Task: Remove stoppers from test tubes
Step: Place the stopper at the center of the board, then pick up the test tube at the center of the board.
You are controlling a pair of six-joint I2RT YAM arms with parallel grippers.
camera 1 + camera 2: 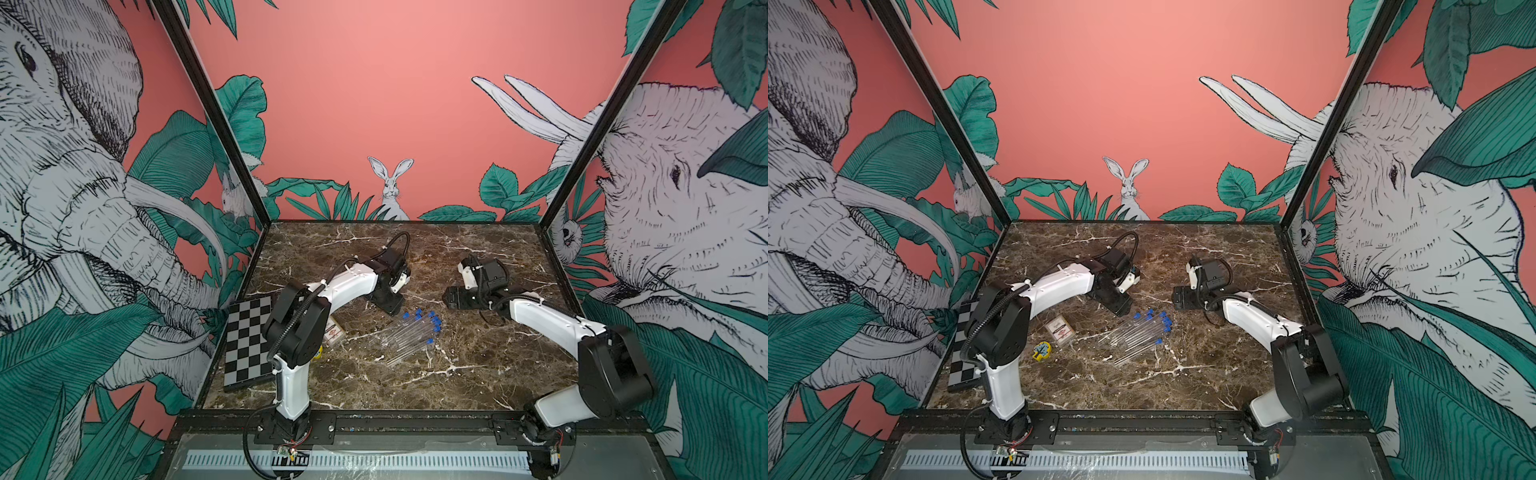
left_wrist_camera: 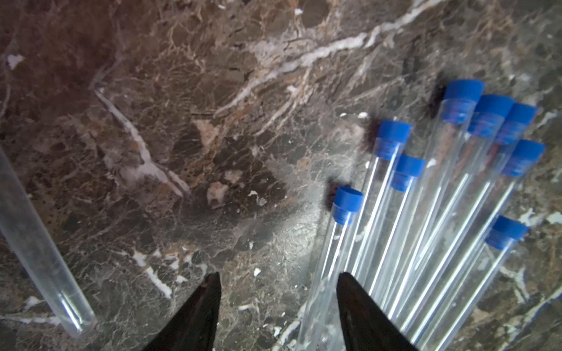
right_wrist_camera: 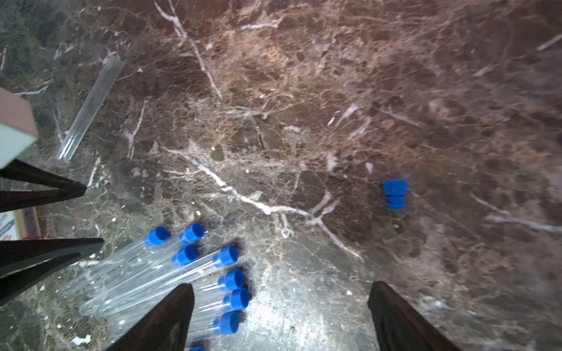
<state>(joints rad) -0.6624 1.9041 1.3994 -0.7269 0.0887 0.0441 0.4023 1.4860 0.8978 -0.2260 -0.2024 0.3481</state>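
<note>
Left gripper (image 2: pixel 278 276) and right gripper (image 3: pixel 282 285) both stand spread and empty. Test tubes (image 1: pixel 409 338) lie flat, long axes near-parallel, with stoppers (image 1: pixel 435 321) pointing far-right.

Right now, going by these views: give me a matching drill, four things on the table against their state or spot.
Things:
1 loose stopper
2 lone tube
3 tube pile
4 chessboard

States:
A stoppers still in
B uncapped, lying apart from the rest
C blue, out of any tube
D checkered, at the table edge

Pairs: 1-C, 2-B, 3-A, 4-D
</note>
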